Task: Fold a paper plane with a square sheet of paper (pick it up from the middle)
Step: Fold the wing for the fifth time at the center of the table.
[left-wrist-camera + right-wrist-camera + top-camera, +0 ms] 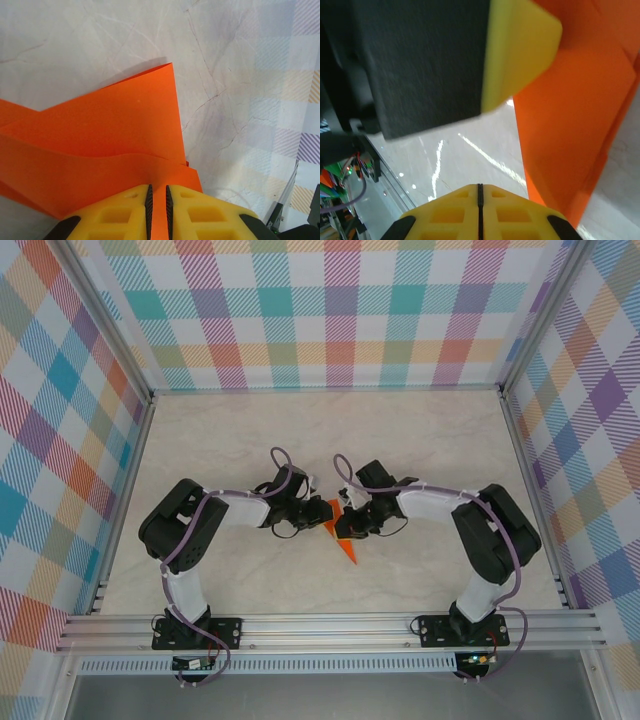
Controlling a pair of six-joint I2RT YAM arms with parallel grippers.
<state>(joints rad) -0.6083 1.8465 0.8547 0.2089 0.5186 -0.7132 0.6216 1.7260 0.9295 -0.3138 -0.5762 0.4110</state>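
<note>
The orange sheet of paper [347,545] is folded into a narrow pointed dart and lies on the table between the two arms, with its tip toward the near edge. My left gripper [157,190] is partly open over the paper [100,140], and a strip of orange runs between its yellow pads. In the top view, the left gripper [320,512] meets the paper from the left. My right gripper [480,186] is shut with nothing between its pads. The paper [570,130] lies just beside it. A yellow fingertip [515,50] of the left gripper fills the upper part of the right wrist view.
A pale marble-patterned tabletop [250,430] lies below, walled by checked panels [330,310] on three sides. An aluminium rail [330,625] with the arm bases runs along the near edge. The two wrists are very close together at the table's middle.
</note>
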